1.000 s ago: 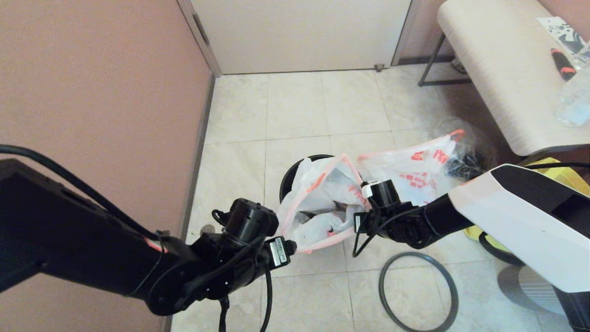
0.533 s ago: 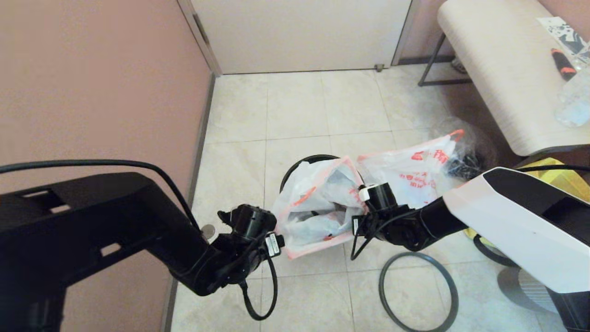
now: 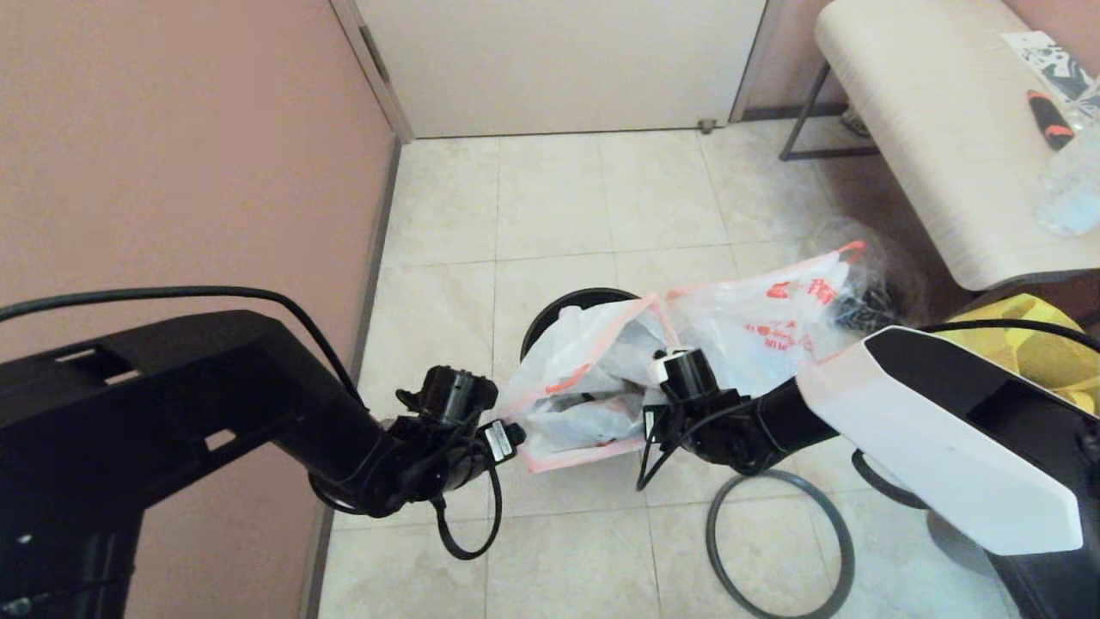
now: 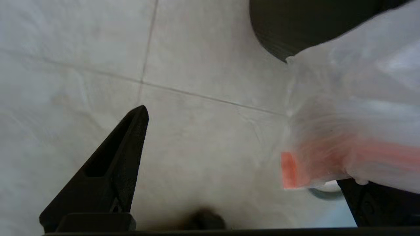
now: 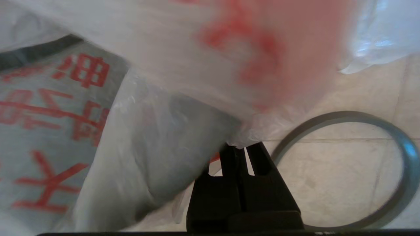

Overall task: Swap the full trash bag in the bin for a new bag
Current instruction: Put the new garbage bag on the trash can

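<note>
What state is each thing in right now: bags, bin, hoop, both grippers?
new bag: mouth spread over the bin, not yet seated.
bin: upright on the floor, hoop off.
hoop: lying flat on the tiles beside the bin.
full trash bag: out of the bin, lying on the floor beyond it.
right gripper: shut on the new bag's edge.
left gripper: fingers apart, at the bag's trimmed edge.
</note>
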Available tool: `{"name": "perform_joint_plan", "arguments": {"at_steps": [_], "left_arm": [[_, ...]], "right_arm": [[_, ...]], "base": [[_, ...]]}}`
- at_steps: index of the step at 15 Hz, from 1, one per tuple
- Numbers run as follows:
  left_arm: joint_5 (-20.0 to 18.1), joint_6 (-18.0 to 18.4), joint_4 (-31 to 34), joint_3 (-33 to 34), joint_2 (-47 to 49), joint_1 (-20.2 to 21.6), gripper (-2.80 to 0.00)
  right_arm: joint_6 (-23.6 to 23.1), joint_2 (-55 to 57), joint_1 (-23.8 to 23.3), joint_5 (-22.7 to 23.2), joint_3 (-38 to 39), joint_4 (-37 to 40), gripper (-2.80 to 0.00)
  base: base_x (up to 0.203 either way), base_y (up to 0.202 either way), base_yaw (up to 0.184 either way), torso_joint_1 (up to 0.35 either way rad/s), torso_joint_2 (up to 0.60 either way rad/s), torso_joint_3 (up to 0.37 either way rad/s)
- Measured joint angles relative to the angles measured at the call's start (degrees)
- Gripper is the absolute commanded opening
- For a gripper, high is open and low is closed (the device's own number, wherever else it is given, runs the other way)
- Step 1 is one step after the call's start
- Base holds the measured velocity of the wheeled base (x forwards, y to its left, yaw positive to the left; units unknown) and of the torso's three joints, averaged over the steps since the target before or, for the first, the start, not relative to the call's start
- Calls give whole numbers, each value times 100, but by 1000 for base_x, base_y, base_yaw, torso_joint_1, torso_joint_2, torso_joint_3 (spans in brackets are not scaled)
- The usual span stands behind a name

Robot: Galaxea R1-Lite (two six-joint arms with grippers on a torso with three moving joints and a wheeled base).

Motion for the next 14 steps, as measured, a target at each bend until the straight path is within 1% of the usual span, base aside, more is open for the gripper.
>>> {"name": "perform_joint_plan", "arguments": {"at_steps": [2, 4, 5, 6, 8, 12, 13, 14], "left_arm": [[-427, -217, 382, -142, -143, 152, 0], [-924, -463, 951, -363, -325, 310, 0], [-1124, -503, 1195, -451, -415, 365, 0], [-1279, -560, 1345, -503, -498, 402, 0], [-1797, -749, 1661, -601, -688, 488, 0], [-2807, -924, 2552, -956, -939, 624, 0], [-3102, -948, 2687, -999, -1023, 674, 0], [-3303, -959, 2731, -1017, -1095, 732, 0]], "right_arm": [[0, 130, 34, -68, -98, -4, -280], [-7, 257, 57, -90, -212, 2, -280], [-9, 312, 73, -93, -245, 3, -280], [-11, 349, 82, -101, -263, 2, -280], [-20, 398, 92, -127, -276, 2, -280], [-29, 495, 101, -138, -320, 21, -280], [-30, 524, 101, -155, -343, 33, -280], [-34, 551, 101, -170, -352, 40, -280]], "base": [[0, 0, 0, 0, 0, 0], [0, 0, 0, 0, 0, 0], [0, 0, 0, 0, 0, 0], [0, 0, 0, 0, 0, 0], [0, 0, 0, 0, 0, 0], [0, 0, 0, 0, 0, 0], [0, 0, 0, 0, 0, 0], [0, 0, 0, 0, 0, 0]]}}
